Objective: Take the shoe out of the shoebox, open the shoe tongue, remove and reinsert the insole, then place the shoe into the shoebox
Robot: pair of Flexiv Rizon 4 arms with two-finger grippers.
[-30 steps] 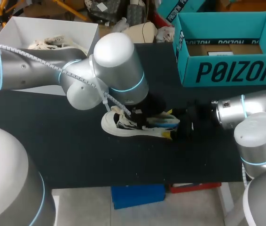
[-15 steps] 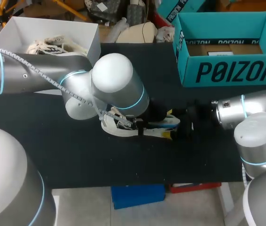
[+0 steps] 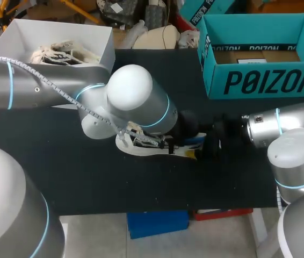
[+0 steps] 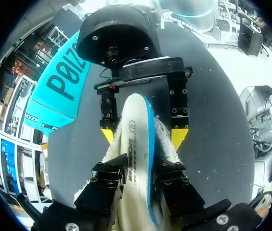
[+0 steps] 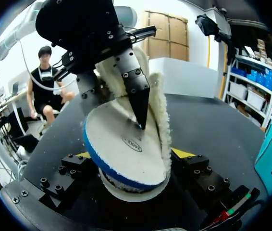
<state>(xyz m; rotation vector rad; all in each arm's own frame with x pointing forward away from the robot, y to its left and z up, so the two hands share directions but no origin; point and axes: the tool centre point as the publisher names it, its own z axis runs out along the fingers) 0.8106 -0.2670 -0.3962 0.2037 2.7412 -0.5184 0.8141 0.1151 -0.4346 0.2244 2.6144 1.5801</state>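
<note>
White with a blue rim, the insole stands on edge between the left gripper's black fingers, which pinch it from both sides. Around it rises the fleece lining of the shoe, and the insole sticks partly out of the shoe's mouth. The right gripper clamps the shoe, with one yellow tip pressed against each flank. Well apart from both grippers, the teal shoebox sits open on the black table.

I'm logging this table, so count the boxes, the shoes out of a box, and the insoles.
Boxes: 2, teal box and white box
Shoe out of a box: 1
Insole: 1
Total: 4
</note>
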